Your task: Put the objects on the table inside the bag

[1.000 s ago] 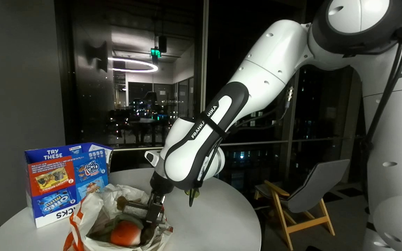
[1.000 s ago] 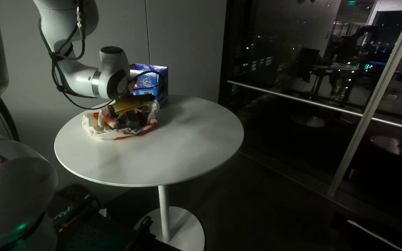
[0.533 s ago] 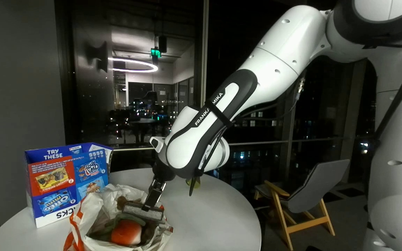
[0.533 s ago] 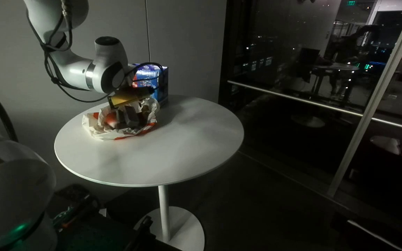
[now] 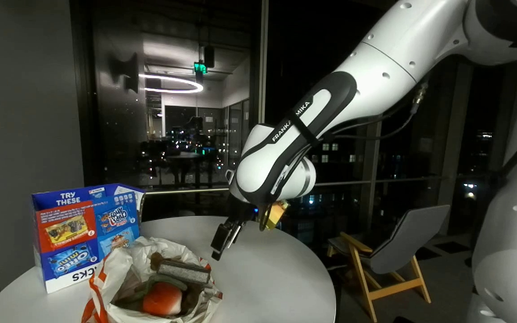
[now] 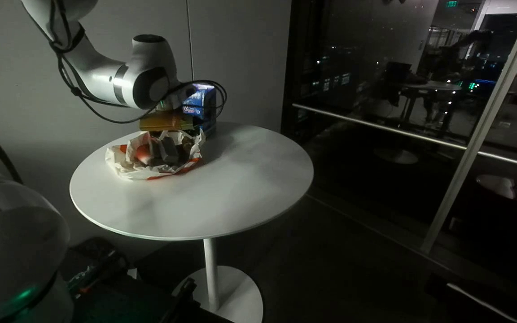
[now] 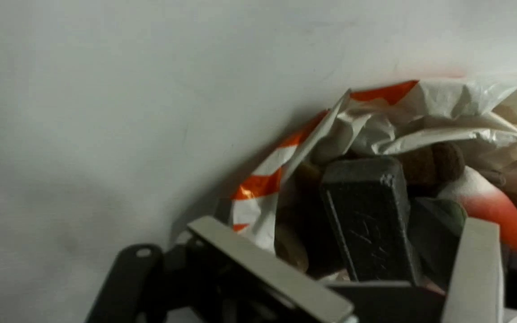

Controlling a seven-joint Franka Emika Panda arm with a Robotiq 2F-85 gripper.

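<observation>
Night-dark windows closed off one side of the room, and near them stood a round white table, broad enough to leave working space about the things on it. Over its edge reached the white robot arm, bent so that its wrist sloped downward, presumably to work from above. Next came the bag, crumpled plastic with orange-red bands, its mouth spread upward so things could be lowered in; I guessed that the weight inside anchored it. Near it a blue carton stood upright, likely set aside as no part of the job. The gripper hung over the table by the bag's rim, apart from it, jaws wide and nothing between them, perhaps to spare the thin plastic a snag. What objects I could make out lay inside the bag: a dark block tilted uppermost, apparently propped on its neighbours, a round red-and-white piece lower down, and a smaller brown piece beside the block, so the packing looked nearly done.
</observation>
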